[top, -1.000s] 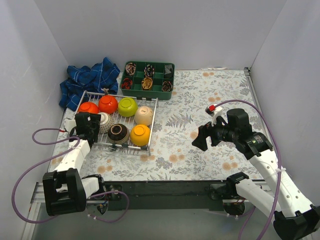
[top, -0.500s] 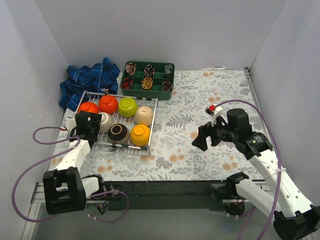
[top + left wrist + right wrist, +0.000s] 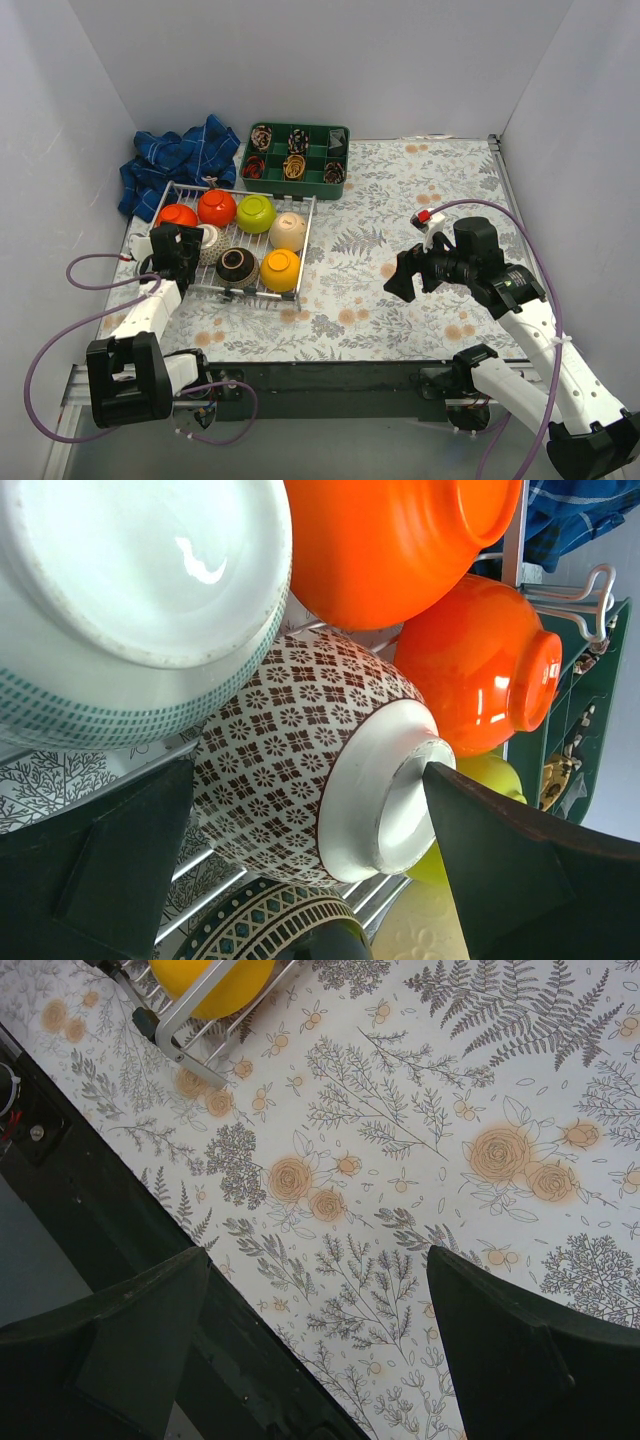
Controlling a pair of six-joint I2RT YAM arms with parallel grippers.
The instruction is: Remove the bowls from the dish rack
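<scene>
The white wire dish rack holds several bowls: orange-red, red, lime green, beige, dark brown and yellow-orange. My left gripper is at the rack's left side. In the left wrist view it is open, its jaws either side of a brown-patterned white bowl lying upside down. A pale teal-white bowl lies beside it. My right gripper is open and empty over the table, right of the rack.
A green compartment tray stands behind the rack and a blue cloth lies at the back left. Grey walls close in both sides. The table's dark front edge shows at the lower left of the right wrist view.
</scene>
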